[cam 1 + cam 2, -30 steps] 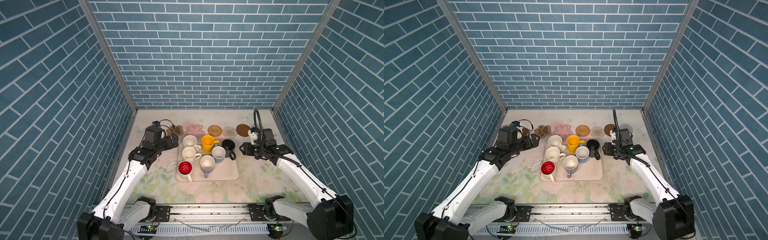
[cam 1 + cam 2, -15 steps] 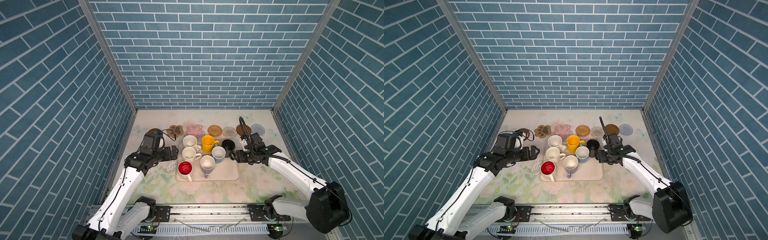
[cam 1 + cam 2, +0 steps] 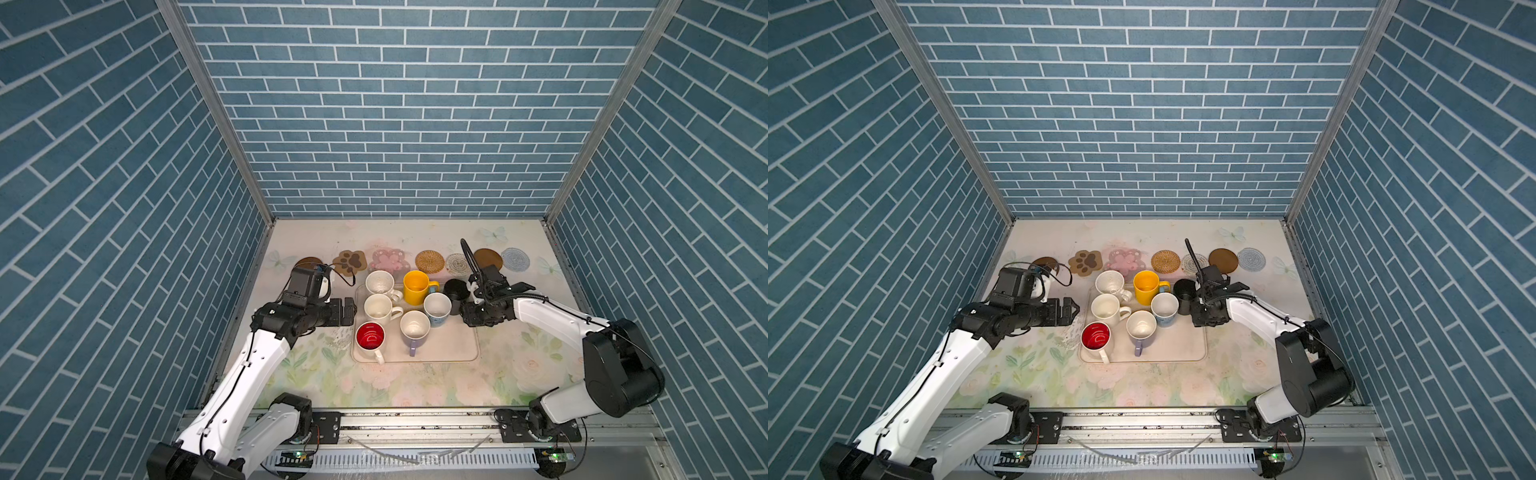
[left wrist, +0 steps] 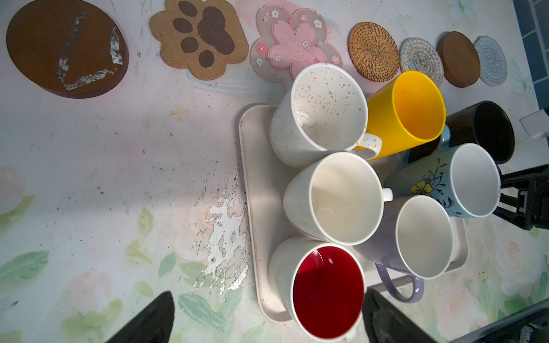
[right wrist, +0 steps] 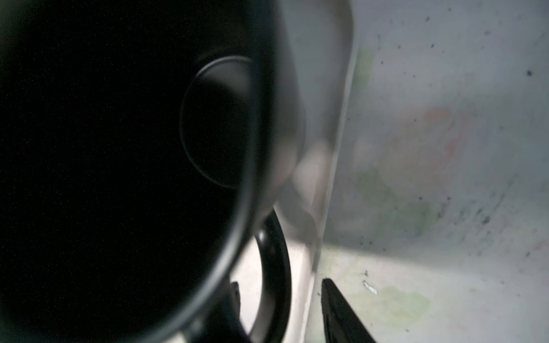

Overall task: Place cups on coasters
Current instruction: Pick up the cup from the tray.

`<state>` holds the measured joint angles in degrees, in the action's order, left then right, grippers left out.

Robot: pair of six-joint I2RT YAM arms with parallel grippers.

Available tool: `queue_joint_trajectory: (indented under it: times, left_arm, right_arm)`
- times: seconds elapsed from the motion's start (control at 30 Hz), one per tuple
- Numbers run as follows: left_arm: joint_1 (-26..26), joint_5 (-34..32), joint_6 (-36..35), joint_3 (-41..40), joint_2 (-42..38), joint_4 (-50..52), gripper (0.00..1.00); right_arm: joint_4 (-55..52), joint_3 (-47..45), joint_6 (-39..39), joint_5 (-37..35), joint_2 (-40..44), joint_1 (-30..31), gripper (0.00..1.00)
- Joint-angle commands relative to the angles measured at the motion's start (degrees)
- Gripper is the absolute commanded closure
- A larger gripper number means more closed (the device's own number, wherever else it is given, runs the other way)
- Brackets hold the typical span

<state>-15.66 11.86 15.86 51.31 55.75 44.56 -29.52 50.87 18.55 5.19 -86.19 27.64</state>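
The right gripper (image 5: 279,286) stands part open astride the handle (image 5: 274,258) of the black mug (image 3: 456,289), one finger (image 5: 337,311) outside the handle with a gap showing between them, so it has no firm hold of it; this mug sits upright at the far right corner of the cream tray (image 3: 440,353). The left gripper (image 3: 1074,309) hangs wide open and empty just left of the tray. On the tray with the black mug stand the speckled cream mug (image 3: 379,282) and the yellow mug (image 3: 415,286) at the far side, the plain cream mug (image 3: 377,307) and the light blue mug (image 3: 437,308) in the middle, and the red-lined mug (image 3: 370,337) and the lavender mug (image 3: 414,328) nearest. Beyond the tray a row of bare coasters runs left to right: a brown disc (image 3: 309,262), the paw coaster (image 3: 350,261), the pink flower coaster (image 3: 388,261), the rattan round (image 3: 430,261), a pale woven round (image 3: 457,262), a second brown disc (image 3: 488,257) and a bluish woven round (image 3: 515,259)
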Motion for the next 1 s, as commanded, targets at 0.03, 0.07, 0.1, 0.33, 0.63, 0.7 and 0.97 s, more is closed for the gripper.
queue_joint_trajectory:
  times: [0.03,0.07,0.1,0.33,0.63,0.7,0.97]
  left_arm:
    - [0.2,0.2,-0.8,-0.2,0.2,0.7,0.01]
    - [0.2,0.1,-0.8,-0.2,0.2,0.8,0.01]
    - [0.3,-0.2,-0.7,-0.2,0.1,0.8,0.01]
    - [0.4,-1.4,-0.5,-0.4,-0.9,0.8,0.01]
    - [0.4,-1.3,-0.6,-0.4,-0.9,0.7,0.01]
    - [0.4,-2.0,-0.4,-0.6,-1.1,0.7,0.01]
    - [0.4,-0.4,-0.5,-0.6,-0.2,0.4,0.02]
  right_arm:
    - [1.0,3.0,-1.9,-1.9,-1.1,0.2,0.57]
    - [1.1,3.1,-1.9,-2.1,-1.1,0.3,0.58]
    - [1.0,3.2,-1.9,-2.4,-1.0,0.4,0.59]
    - [4.1,1.1,-2.5,-3.3,1.4,0.6,0.66]
    - [7.0,0.3,-2.4,-2.7,0.9,0.8,0.77]
    - [6.7,1.1,-2.3,-2.0,0.6,0.9,0.8]
    - [5.9,2.2,-1.1,-2.4,0.7,1.4,0.87]
